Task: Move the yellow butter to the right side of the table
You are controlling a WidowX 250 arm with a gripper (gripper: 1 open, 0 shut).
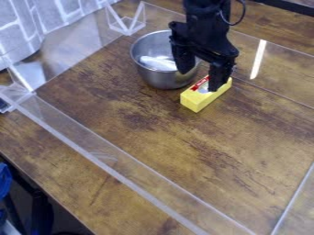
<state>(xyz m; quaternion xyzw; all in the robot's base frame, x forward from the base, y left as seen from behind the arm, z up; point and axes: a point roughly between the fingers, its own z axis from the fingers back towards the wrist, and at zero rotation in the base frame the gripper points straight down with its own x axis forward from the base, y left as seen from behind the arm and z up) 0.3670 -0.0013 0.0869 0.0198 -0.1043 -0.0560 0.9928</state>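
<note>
The table [172,165] is dark brown, worn wood, its bare surface filling the near and middle part of the view. At the near left, beyond the table's edge, are dark objects [37,200], too cut off to name, with a bit of blue [4,184] at the frame's edge. A clear panel [92,151] runs along the left edge, slanting from far left to near right. The butter [199,98], a yellow box with a red and white label, lies farther back, right of centre, set at a slant, just right of the bowl. Over its far part hangs the black gripper [203,77], fingers apart, one towards the bowl, the other over the butter's right side; whether either touches is unclear. The bowl [154,77] is round silver metal, with something white [157,64] inside. Grey and white patterned cloth [55,32] fills the far left corner.
</note>
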